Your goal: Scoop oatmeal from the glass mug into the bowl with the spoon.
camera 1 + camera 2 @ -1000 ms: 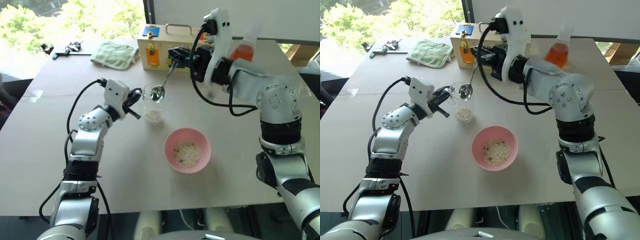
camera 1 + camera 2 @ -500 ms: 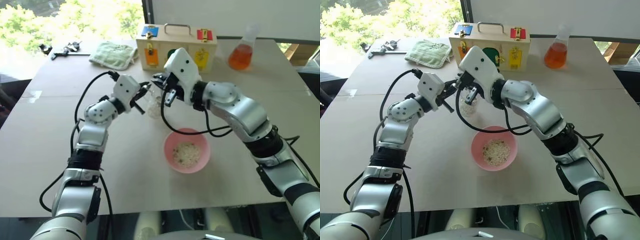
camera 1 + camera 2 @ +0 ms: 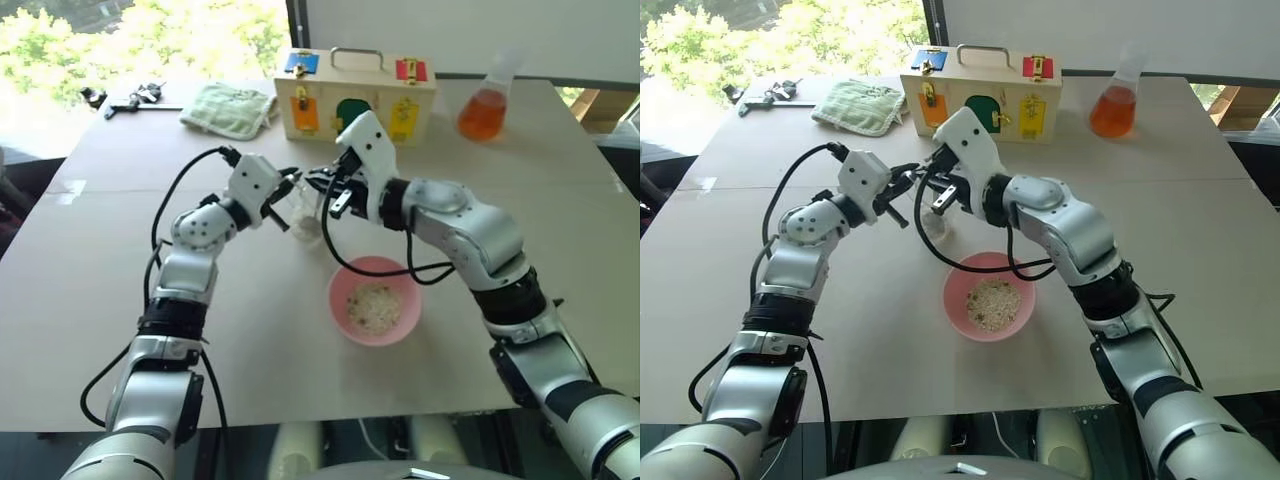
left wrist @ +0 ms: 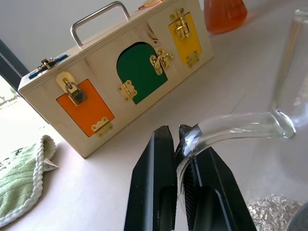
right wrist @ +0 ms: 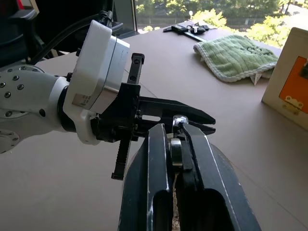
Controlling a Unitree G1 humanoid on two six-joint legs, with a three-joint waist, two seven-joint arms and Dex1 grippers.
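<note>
- Left eye view: the left gripper is clenched on the handle of the glass mug, which stands near the middle of the table, in front of the wooden latch box. The right gripper reaches in from the other side, directly over the mug. The pink bowl sits closer to the front edge, with oatmeal in it.
- Right eye view: an orange flask stands toward the far right corner and a green cloth toward the far left corner.
- Left wrist view: both fingers pinch the clear curved handle, and pale flakes lie in the mug's bottom.
- Right wrist view: the fingers are closed on the shiny handle of the spoon, just beside the left gripper's tips.
</note>
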